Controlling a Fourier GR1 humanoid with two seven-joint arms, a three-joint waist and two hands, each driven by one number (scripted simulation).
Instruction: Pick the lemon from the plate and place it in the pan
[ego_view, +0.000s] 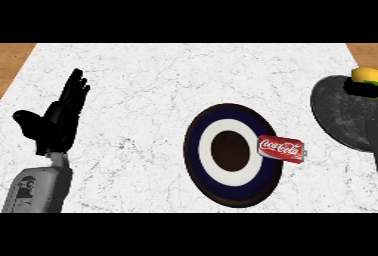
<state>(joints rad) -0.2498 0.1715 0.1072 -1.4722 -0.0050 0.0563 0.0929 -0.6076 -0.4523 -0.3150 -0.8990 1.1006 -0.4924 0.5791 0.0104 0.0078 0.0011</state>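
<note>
**Lemon already over the pan, plate left bare**

Take the round plate with dark blue rim, white ring and brown centre (233, 155) as your landmark. Well to its left, your left hand (55, 117) rests open, fingers straight and upward. Touching the plate's right edge lies a red soda can (281, 149) on its side. Further right, at the frame edge, the dark grey round metal pan (341, 114) carries the small yellow lemon (365, 75) above its far rim. Dark shapes, apparently your right hand's fingers (362, 89), lie against it; whether they clamp it you cannot tell. Judge the lemon light, stiff, waxy and prone to rolling; hold it around its middle.
</note>
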